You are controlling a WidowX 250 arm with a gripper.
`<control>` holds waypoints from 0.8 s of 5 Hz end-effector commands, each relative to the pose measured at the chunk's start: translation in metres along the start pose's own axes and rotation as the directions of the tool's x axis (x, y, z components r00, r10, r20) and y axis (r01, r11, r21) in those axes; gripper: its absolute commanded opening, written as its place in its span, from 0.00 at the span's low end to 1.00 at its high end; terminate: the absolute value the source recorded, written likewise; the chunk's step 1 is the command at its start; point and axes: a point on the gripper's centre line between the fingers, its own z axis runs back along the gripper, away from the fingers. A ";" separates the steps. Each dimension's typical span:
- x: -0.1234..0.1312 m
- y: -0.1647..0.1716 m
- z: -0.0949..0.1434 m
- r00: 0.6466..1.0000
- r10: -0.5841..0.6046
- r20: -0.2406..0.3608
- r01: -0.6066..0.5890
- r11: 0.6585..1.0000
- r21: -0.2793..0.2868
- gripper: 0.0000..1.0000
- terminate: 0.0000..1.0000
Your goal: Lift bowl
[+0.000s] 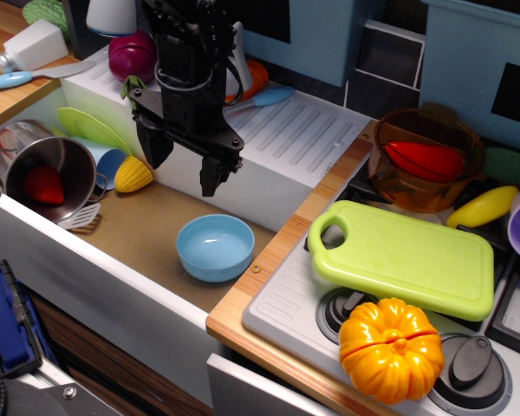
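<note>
Currently, the gripper (184, 165) is held with fingers spread, empty, at 11 o'clock above the bowl (215, 247), apart.

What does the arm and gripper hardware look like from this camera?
The arm is a matte black, boxy column with a thin cable loop at its side. The gripper is black too, with a wide body and two stubby, blunt fingers. No markings can be made out.

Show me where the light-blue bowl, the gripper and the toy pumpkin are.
light-blue bowl (215, 248): main camera view, on its glossy inside.
gripper (184, 165): main camera view, midway between its two open fingertips.
toy pumpkin (390, 348): main camera view, on its orange body.
</note>
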 end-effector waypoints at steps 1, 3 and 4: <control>0.000 0.000 0.000 1.000 0.000 0.000 0.000 1.000 0.000 1.00 0.00; -0.009 0.001 -0.045 0.999 0.045 0.021 -0.045 0.999 0.013 1.00 0.00; -0.014 0.007 -0.065 0.998 0.045 0.047 -0.045 0.999 0.002 1.00 0.00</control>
